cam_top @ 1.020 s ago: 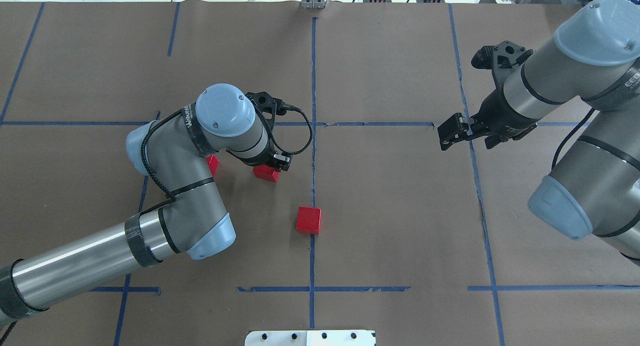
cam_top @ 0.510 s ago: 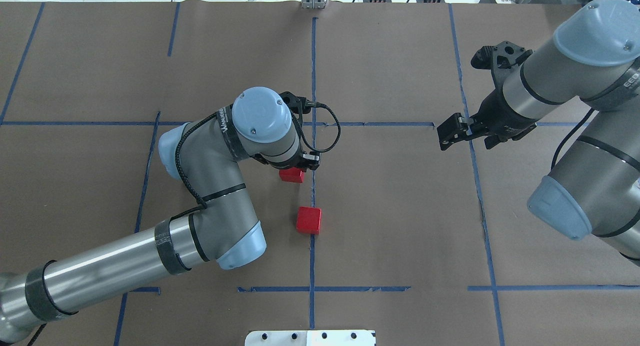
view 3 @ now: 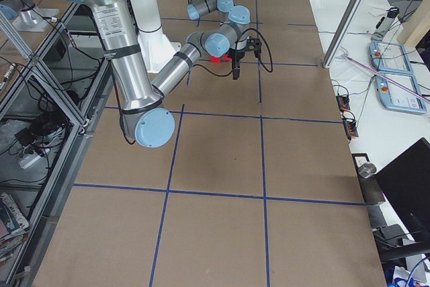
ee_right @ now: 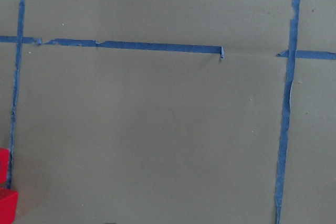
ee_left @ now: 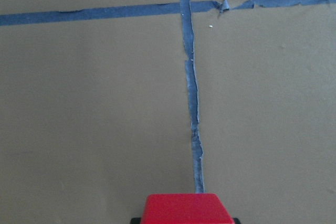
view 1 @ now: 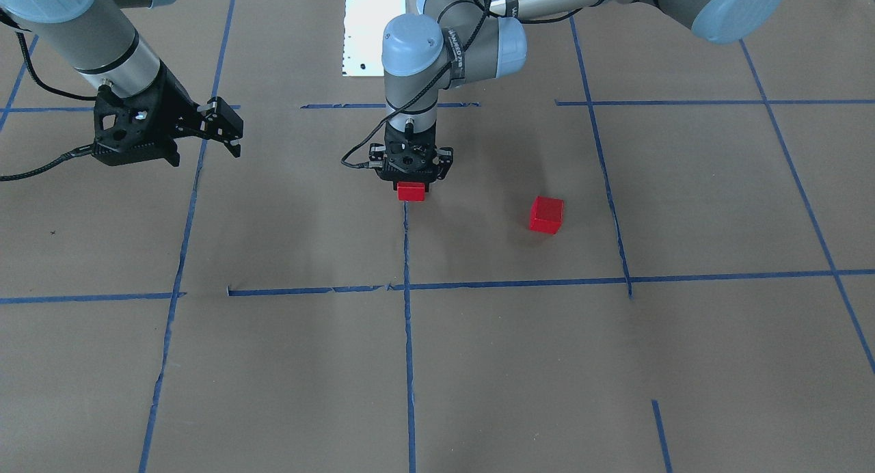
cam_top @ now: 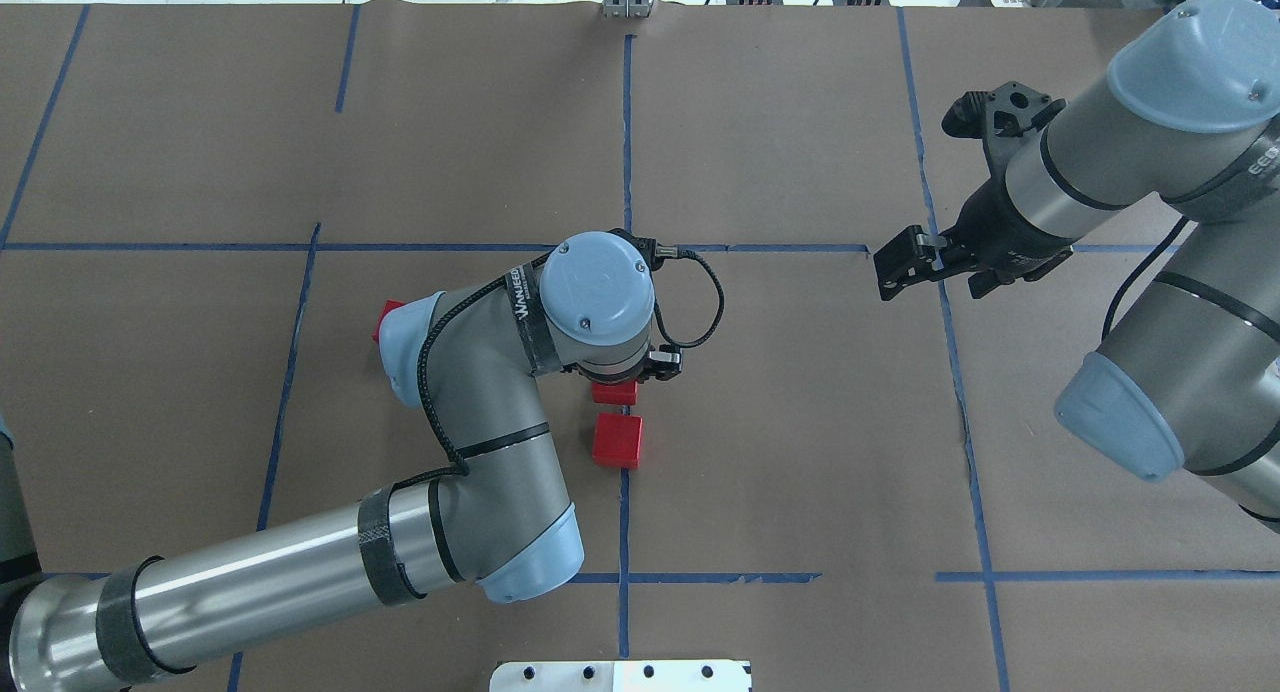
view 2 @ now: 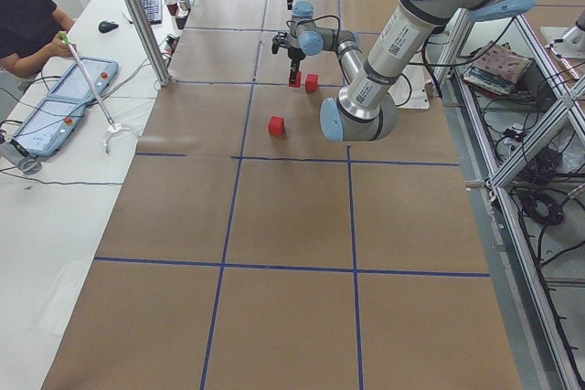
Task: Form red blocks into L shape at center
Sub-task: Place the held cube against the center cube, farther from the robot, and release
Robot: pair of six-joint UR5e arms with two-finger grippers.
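Held block is clamped in the left gripper, faces square to the centre tape line — just beyond the second block, not touching. The third block is left well apart on bare paper. The right gripper is parked aside, jaws apart.

Overhead: from base side, looking down. Front: opposite side, facing back, steep. Side cams: along table from each end, far. Wrist cams: close, downward; both probably share red blocks.
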